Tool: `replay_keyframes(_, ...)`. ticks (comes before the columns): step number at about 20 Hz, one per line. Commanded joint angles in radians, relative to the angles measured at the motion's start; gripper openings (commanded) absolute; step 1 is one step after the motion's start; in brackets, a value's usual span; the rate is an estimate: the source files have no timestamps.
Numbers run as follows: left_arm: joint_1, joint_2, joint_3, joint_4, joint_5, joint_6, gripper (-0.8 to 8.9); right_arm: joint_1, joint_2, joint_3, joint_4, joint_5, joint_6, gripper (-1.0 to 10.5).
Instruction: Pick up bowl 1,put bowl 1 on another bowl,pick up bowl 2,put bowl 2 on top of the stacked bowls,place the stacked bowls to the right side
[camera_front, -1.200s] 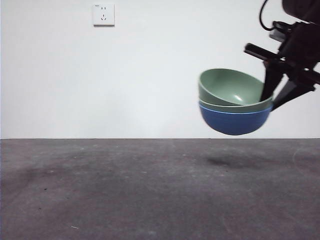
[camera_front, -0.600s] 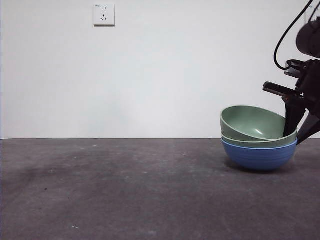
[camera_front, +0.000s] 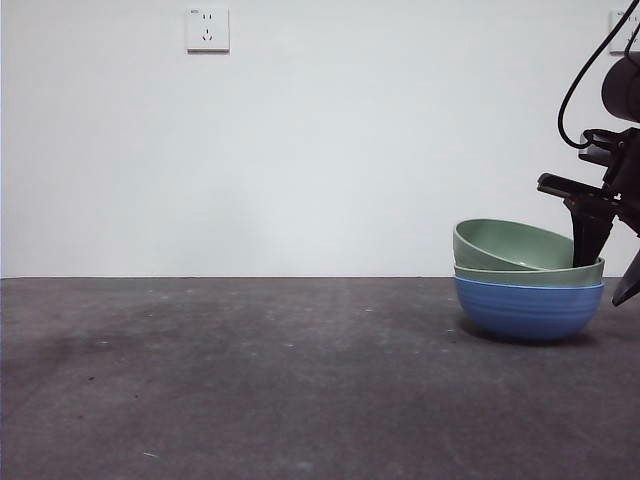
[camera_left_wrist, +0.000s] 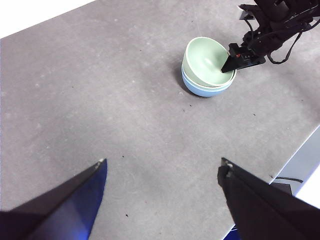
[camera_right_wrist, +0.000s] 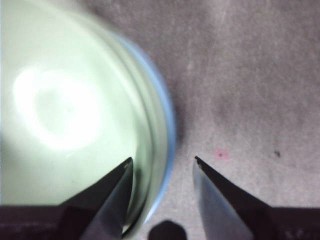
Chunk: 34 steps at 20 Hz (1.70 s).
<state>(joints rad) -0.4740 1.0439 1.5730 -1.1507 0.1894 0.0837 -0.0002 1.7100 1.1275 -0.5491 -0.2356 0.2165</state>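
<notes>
1. A plain white wall (camera_front: 320, 150) rises behind the table.
2. A white socket (camera_front: 207, 29) sits high on it, far from the claw.
3. The table (camera_front: 250, 380) is dark grey, mottled.

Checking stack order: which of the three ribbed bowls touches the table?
The round blue ribbed bowl; both pale green ribbed bowls nest inside it, the top one tilted, right pincer open astride the rims.
</notes>
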Motion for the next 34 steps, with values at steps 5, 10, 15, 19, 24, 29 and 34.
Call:
replay_keyframes(5,0.002,-0.002,0.002,0.003,0.0,-0.01,3.77,-0.001,-0.004,-0.004,-0.008,-0.002,-0.027,2.0)
replay_keyframes(10,0.002,0.001,0.002,0.005,0.0,-0.009,3.77,-0.005,-0.144,-0.004,-0.062,-0.002,-0.035,2.0)
replay_keyframes(15,0.002,0.005,0.002,0.005,0.0,-0.005,3.77,-0.003,-0.376,-0.004,-0.234,-0.032,-0.055,2.0)
replay_keyframes(19,0.002,0.007,0.002,-0.004,0.001,-0.005,3.76,0.048,-0.568,-0.004,-0.486,-0.106,-0.125,1.8)
replay_keyframes(24,0.002,0.008,0.002,-0.044,0.001,-0.005,-0.12,0.113,-0.736,-0.004,-0.613,-0.102,-0.188,-0.2)
replay_keyframes(29,0.002,0.008,0.002,-0.056,-0.002,-0.005,-0.04,0.113,-0.777,-0.004,-0.611,-0.1,-0.18,0.1)
replay_keyframes(34,0.002,0.008,0.002,-0.053,-0.003,-0.005,-0.04,0.113,-0.777,-0.004,-0.61,-0.099,-0.181,0.1)
